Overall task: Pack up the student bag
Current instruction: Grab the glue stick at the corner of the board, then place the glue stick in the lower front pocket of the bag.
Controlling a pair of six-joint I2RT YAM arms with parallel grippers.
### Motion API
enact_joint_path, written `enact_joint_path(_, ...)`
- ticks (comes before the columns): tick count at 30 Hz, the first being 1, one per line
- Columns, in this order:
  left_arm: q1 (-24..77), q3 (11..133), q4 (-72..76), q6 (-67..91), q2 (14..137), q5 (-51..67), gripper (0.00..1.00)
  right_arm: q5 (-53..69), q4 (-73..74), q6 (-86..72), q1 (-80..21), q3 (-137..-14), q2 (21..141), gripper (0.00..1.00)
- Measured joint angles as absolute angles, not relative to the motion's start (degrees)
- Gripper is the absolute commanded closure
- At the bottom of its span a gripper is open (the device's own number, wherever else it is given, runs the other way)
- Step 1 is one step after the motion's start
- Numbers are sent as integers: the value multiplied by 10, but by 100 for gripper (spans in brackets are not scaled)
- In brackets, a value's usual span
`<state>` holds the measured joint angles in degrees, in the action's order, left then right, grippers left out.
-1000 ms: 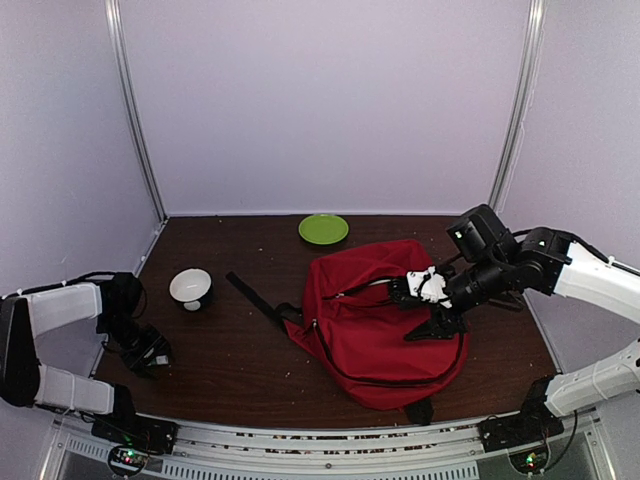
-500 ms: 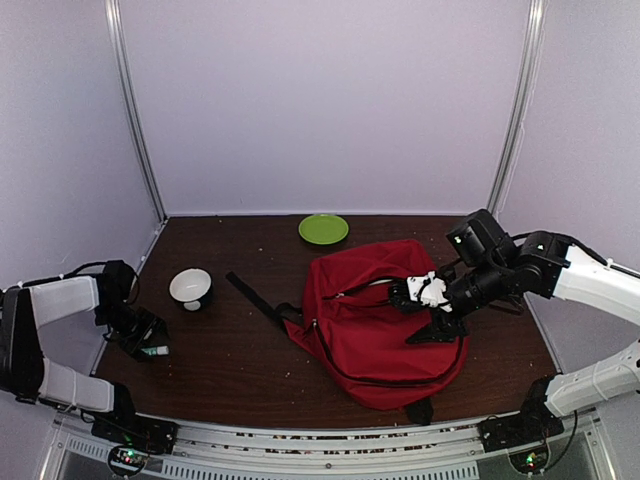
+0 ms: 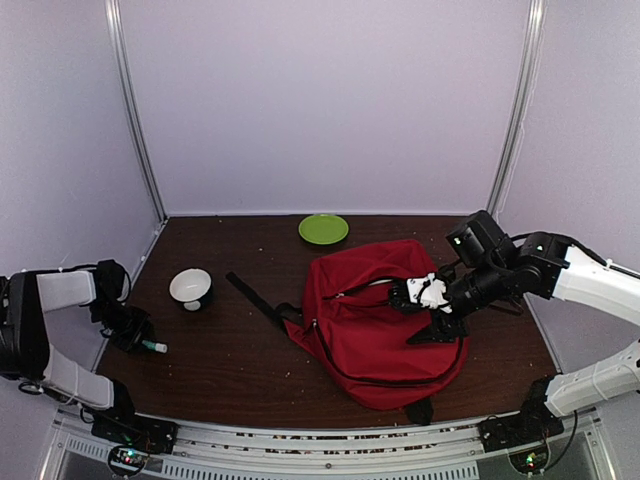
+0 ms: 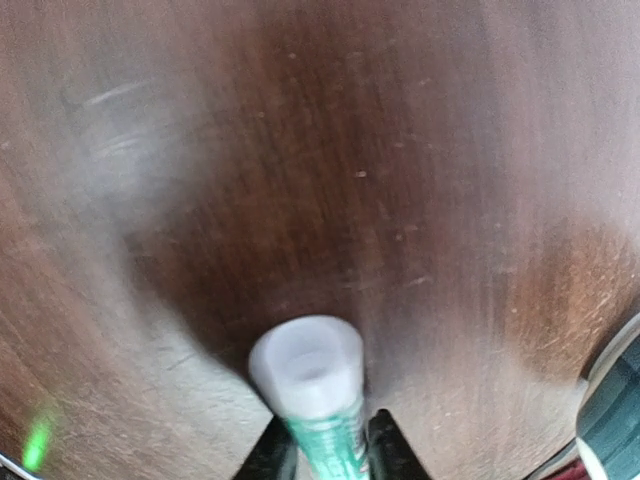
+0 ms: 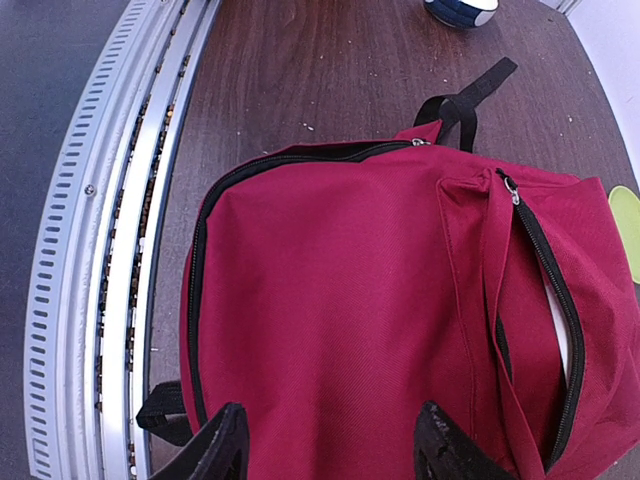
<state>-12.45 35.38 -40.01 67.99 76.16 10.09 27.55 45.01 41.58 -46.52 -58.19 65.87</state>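
Note:
The student bag (image 3: pixel 372 330) is a large red backpack lying flat right of the table's middle, also filling the right wrist view (image 5: pixel 340 300). Its front zip (image 5: pixel 545 290) gapes, showing something white inside. My right gripper (image 3: pixel 436 312) hovers over the bag, open, nothing between its black fingertips (image 5: pixel 330 445). At the table's left edge my left gripper (image 3: pixel 133 333) is shut on a green-and-white tube (image 4: pixel 318 400) with a white cap; its two fingers press the tube's sides just above the table. The tube's tip (image 3: pixel 156 347) pokes out to the right.
A white bowl (image 3: pixel 190 288) stands left of the bag, and a green plate (image 3: pixel 323 228) lies at the back. The bag's black strap (image 3: pixel 250 293) trails across the table toward the bowl. A slotted metal rail (image 5: pixel 110 250) runs along the near edge.
My left gripper shifted slightly left and back, and its jaws narrowed onto the tube. The right gripper sank a little over the bag; its jaws stayed the same.

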Motion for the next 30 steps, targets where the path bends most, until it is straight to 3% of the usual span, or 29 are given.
enact_joint_path(2,-124,361,-398,675,771,103,89,275,450,416,-465,-582,659,43)
enact_joint_path(7,-118,373,-404,662,768,99,100,274,452,416,-463,-582,659,44)
enact_joint_path(18,50,551,-469,601,666,35,100,308,485,406,-333,-663,689,44)
enact_joint_path(25,242,683,-435,489,721,-4,100,311,460,360,-258,-688,712,44)
enact_joint_path(30,394,794,-357,346,826,6,100,315,421,326,-207,-677,734,44)
